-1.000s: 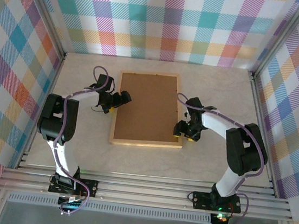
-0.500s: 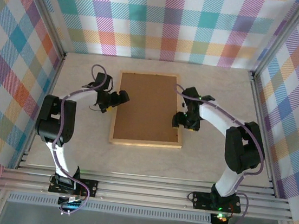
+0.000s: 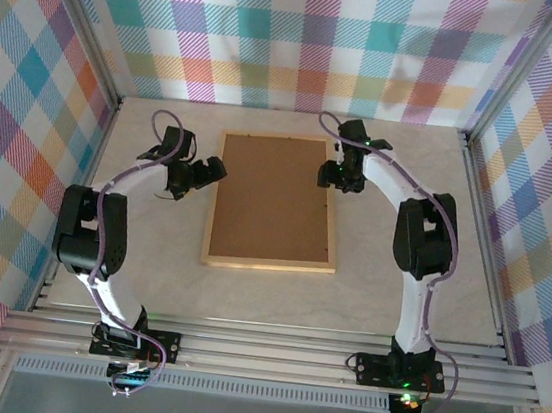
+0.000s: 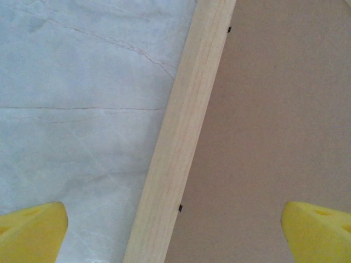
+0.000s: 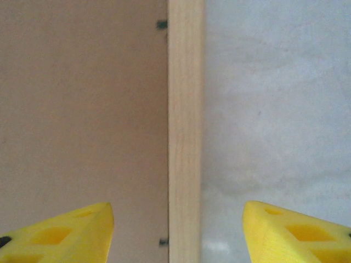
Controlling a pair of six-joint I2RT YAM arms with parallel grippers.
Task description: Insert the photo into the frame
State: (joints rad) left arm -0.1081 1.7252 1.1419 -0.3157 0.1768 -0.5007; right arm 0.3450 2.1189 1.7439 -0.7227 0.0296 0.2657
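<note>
Spread yellow fingers (image 4: 30,230) straddle the frame (image 4: 181,131) rail.

The frame (image 4: 181,137) is pale matt wood with fine straight grain; its backing board (image 4: 263,109) is dull brown, fibrous-looking; the table (image 4: 82,109) is smooth, faintly veined like marble

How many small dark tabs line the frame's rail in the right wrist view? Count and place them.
2. One tab near the top, another tab near the bottom, both on the seam between the backing board and the frame. Others may lie outside the view.
</note>
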